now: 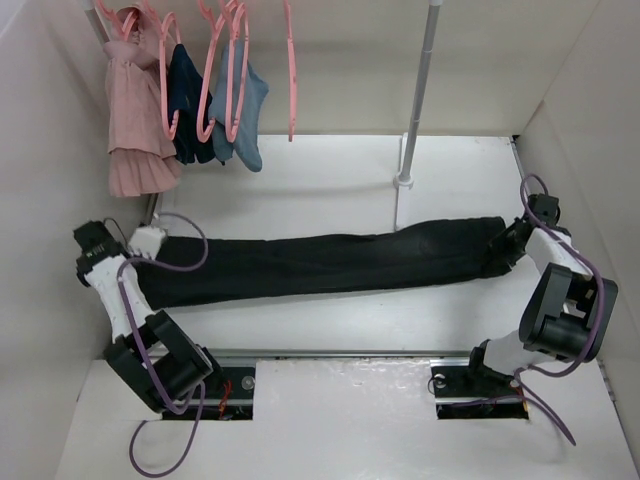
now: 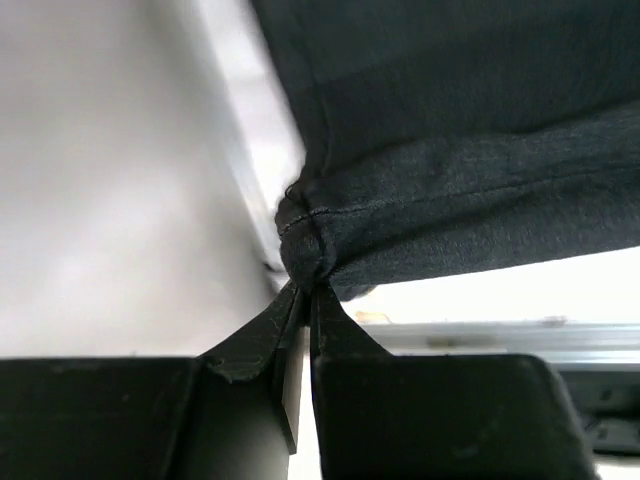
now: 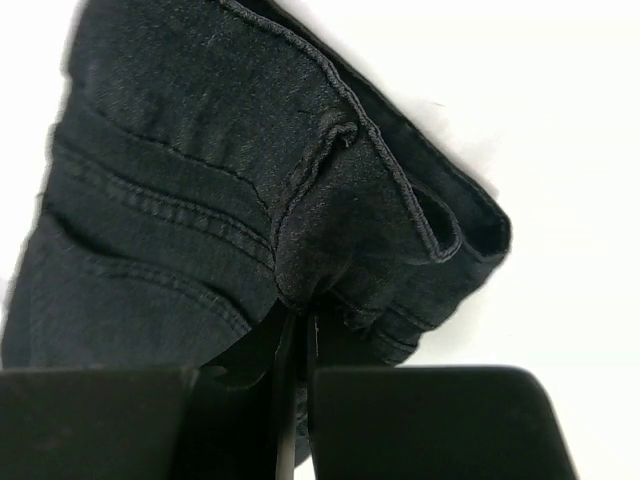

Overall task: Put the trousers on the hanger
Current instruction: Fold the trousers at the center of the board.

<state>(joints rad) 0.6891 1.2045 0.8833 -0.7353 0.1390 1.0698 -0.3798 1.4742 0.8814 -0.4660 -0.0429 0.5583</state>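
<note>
The black trousers (image 1: 320, 262) lie stretched flat across the table, legs to the left and waistband to the right. My left gripper (image 1: 150, 247) is shut on the leg hem (image 2: 300, 240), its fingertips pinching a bunched fold of cloth (image 2: 307, 285). My right gripper (image 1: 503, 246) is shut on the waistband end (image 3: 300, 270), its jaws closed on the fabric (image 3: 300, 312). An empty pink hanger (image 1: 291, 70) hangs from the rail at the back, well behind the trousers.
Pink hangers at the back left carry a pink garment (image 1: 135, 110), a navy garment (image 1: 188, 100) and a light-blue garment (image 1: 250, 110). A grey upright pole (image 1: 418, 90) stands on its base (image 1: 404, 182) just behind the trousers. White walls close in both sides.
</note>
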